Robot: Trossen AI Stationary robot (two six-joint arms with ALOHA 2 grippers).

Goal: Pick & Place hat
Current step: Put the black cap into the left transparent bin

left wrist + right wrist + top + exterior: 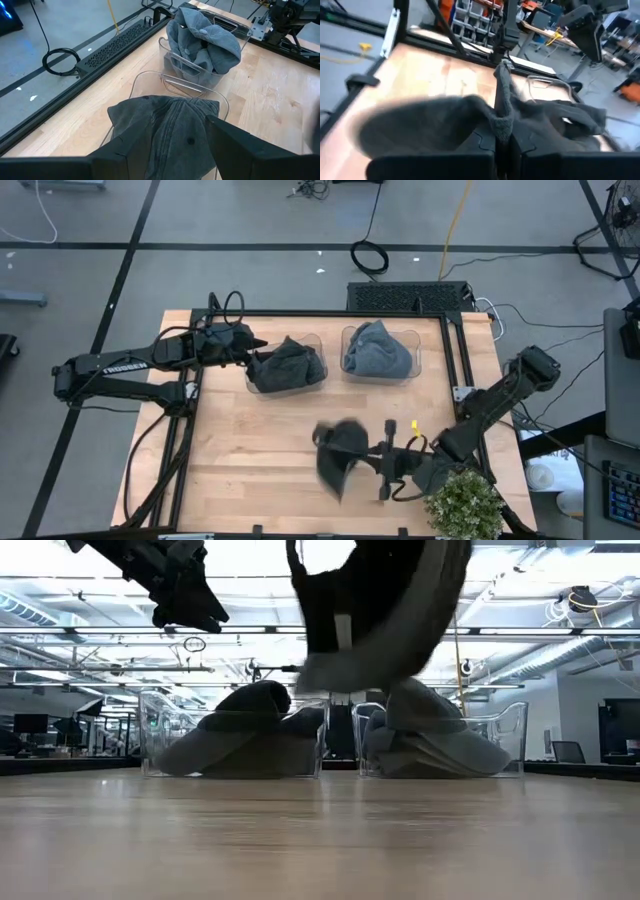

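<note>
Progress is judged to be at the carrying stage: a dark hat (340,448) has been picked up and is held above the wooden counter (260,470) by the right gripper (383,461), whose jaws are seen in the right wrist view clamped together on a fold of the hat's fabric. The hat is not yet placed; it hangs clear of the counter near the front middle, well apart from the two clear bins at the back. In the low view it is seen suspended high above the counter surface, blurred, with a pale label showing inside it. The hat looks soft and limp, drooping from the pinched fold, and it is dark grey to black. The left clear bin (316,343) already holds a dark grey hat (287,366), and the right clear bin (414,340) holds a lighter blue-grey hat (378,350). The left gripper (245,350) is positioned just at the left bin, with its jaws apart on either side of the dark grey hat in the left wrist view. What is left is judged to be the transport and release of the held hat.
</note>
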